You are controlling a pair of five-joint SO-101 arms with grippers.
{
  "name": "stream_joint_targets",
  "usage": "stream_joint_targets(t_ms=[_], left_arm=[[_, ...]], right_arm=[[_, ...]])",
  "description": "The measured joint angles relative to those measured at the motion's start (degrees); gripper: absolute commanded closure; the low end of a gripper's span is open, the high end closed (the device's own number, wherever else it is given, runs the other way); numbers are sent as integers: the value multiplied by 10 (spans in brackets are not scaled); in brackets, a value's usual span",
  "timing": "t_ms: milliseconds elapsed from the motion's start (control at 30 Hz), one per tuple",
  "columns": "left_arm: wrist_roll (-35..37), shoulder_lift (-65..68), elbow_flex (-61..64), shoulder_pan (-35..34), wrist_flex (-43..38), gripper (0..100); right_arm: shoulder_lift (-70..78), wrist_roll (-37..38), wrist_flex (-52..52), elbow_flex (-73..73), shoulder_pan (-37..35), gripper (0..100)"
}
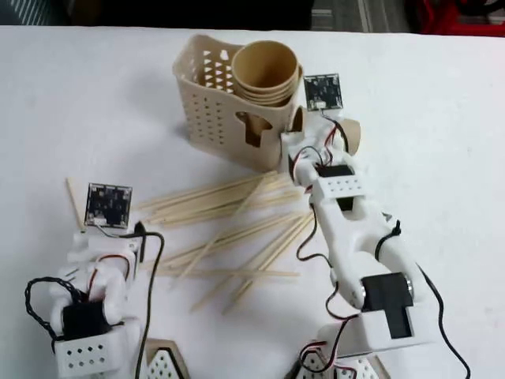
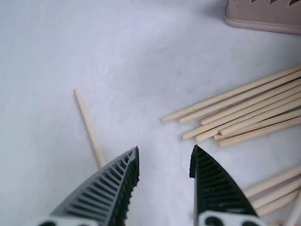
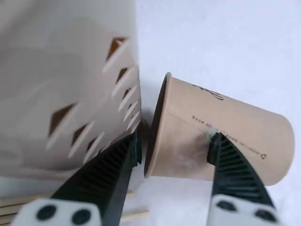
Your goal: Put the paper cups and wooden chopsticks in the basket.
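You find the right gripper (image 3: pixel 174 143) wide open astride the mouth end of the loose paper cup (image 3: pixel 225 127). The cup lies on its side just beside the basket (image 3: pixel 61 94), at about 3 o'clock of it in the high view, with its mouth toward the basket wall and its long axis running on toward 3 o'clock. Treat the right arm as the nearer one: the left gripper (image 2: pixel 164 157), also open, hangs over bare table near the loose chopsticks (image 2: pixel 244 113), well apart from this cup.
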Motion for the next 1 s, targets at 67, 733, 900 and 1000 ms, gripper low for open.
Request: stream_joint_targets(t_ms=[67,733,900,1000], left_arm=[[0,0,0,0,0,812],[0,0,0,0,0,812],[0,0,0,0,0,812],[0,0,0,0,0,812]], right_arm=[[11,18,-1,-11,7,765],[-40,47,82,-11,123,978],[-56,47,87,-11,153,978],[-80,47,112,-11,160,978]])
